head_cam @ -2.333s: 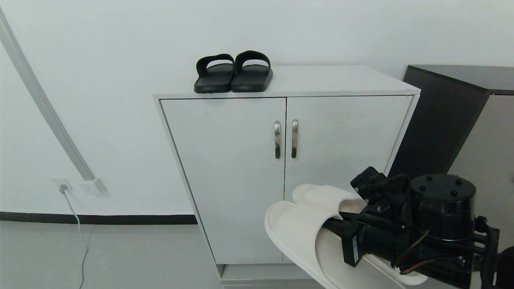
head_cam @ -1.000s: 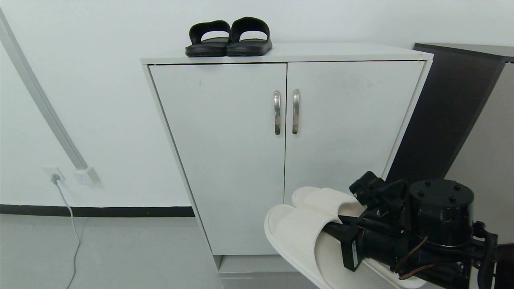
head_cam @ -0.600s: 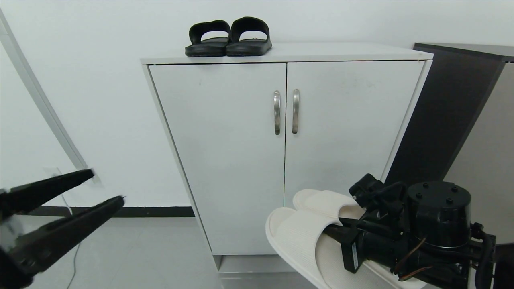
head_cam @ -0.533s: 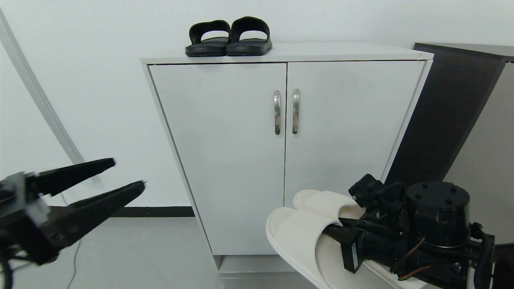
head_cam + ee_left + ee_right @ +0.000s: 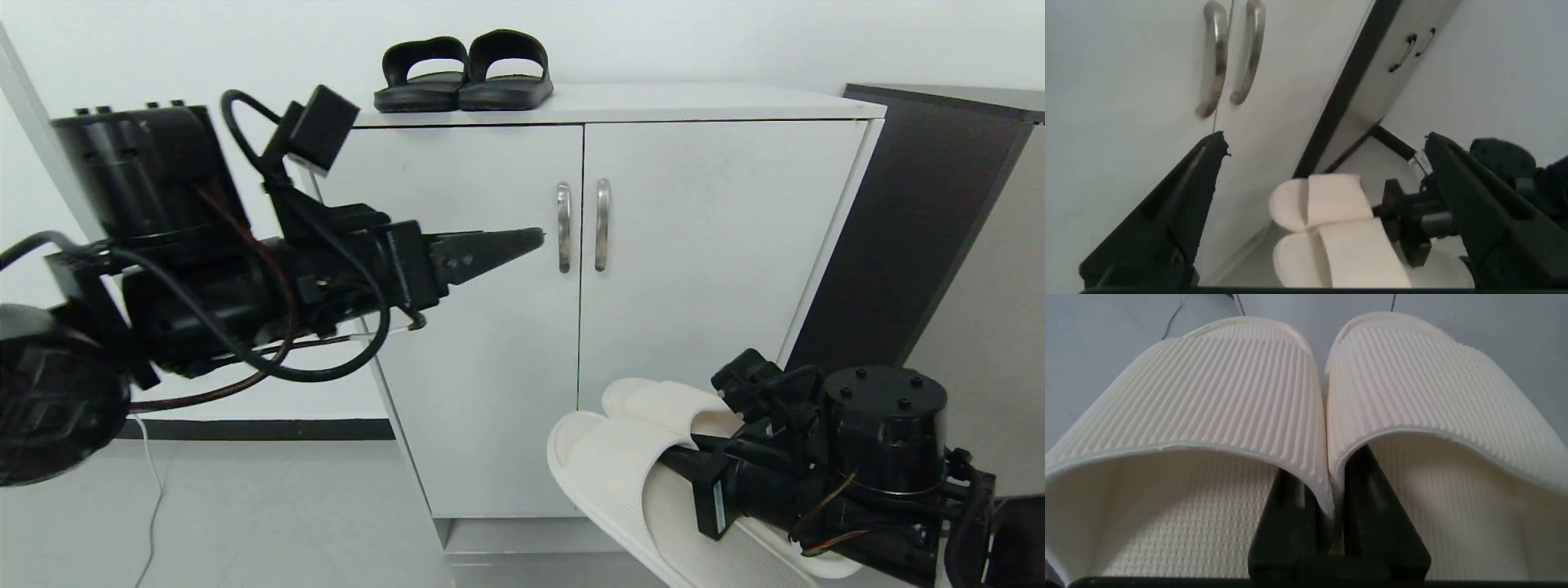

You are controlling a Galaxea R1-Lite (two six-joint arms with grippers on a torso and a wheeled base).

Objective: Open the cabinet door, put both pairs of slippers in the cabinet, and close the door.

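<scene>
The white cabinet (image 5: 490,343) has both doors shut, with two metal handles (image 5: 563,227) side by side at the centre seam. A black pair of slippers (image 5: 461,72) rests on its top, left of the middle. My left gripper (image 5: 522,242) is held level in front of the left door, its tip just short of the left handle (image 5: 1212,57); the left wrist view shows the left gripper (image 5: 1325,140) open wide. Low in front of the right door, my right gripper (image 5: 694,457) is shut on the white pair of slippers (image 5: 620,457), pinching their two inner walls (image 5: 1327,482) together.
A dark cabinet (image 5: 914,245) stands a little apart from the white one's right side. On the left wall runs a slanted grey conduit (image 5: 16,90), and a cable (image 5: 151,490) hangs down to the grey floor (image 5: 286,523).
My left arm came up from the lower left and swung right, bringing its open gripper to the left door handle. The right arm with the white slippers barely moved. Before that the camera dropped lower.
</scene>
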